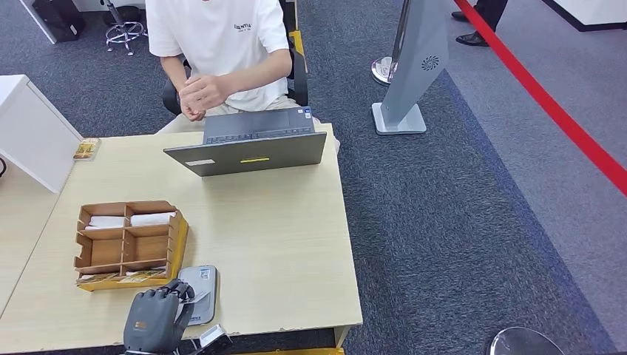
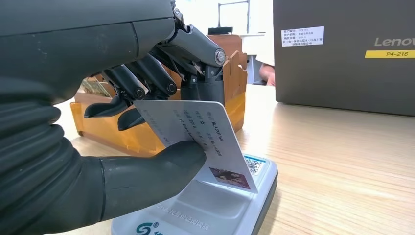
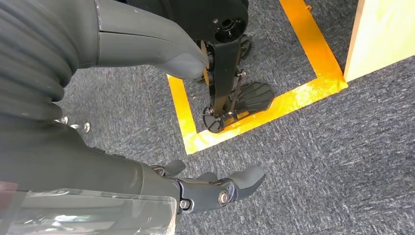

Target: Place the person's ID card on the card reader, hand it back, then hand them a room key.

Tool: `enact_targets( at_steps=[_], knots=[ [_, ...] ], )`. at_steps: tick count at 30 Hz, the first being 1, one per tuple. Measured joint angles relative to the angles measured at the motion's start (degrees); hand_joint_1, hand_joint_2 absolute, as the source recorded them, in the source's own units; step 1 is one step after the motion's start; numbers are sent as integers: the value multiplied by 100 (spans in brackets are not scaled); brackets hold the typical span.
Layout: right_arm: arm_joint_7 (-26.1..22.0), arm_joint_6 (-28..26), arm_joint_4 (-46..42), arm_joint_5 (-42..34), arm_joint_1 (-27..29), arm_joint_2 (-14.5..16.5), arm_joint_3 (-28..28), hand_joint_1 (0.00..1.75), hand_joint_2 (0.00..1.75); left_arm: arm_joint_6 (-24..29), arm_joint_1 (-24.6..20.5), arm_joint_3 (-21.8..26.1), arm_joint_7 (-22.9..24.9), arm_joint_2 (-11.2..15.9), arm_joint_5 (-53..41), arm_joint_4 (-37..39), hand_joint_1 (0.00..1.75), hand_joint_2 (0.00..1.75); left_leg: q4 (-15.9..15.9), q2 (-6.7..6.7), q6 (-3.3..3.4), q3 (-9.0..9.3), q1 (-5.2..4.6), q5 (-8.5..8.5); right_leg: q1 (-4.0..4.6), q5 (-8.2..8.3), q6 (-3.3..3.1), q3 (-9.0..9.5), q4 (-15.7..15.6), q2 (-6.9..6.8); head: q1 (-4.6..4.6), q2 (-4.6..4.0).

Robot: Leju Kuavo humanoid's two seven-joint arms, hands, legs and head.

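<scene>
Pinching the ID card (image 2: 205, 142) between thumb and fingers (image 2: 147, 83), left hand (image 1: 154, 319) tilts it over the card reader (image 1: 200, 293) beside the wooden organizer (image 1: 127, 244), presumably for scanning; right hand (image 3: 215, 188) hangs empty, fingers loosely apart.

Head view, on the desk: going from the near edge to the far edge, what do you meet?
Left robot hand pinching the ID card → card reader → wooden organiser → laptop.
</scene>
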Motion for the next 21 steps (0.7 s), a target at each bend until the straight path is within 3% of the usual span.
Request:
enact_targets(
  at_steps=[15,21],
  knots=[
    [-3,1,1,143,0,0,1,0,175,29,-207,-26,-133,33,-20,-26,175,175,0,0,0,2,0,1,0,0,0,0,0,-1,1,-1],
    [-20,3,2,271,-28,0,23,0,175,32,-817,121,-358,49,-218,-205,175,175,0,-11,1,2,0,4,0,1,0,7,1,-14,0,-1]
  ],
)
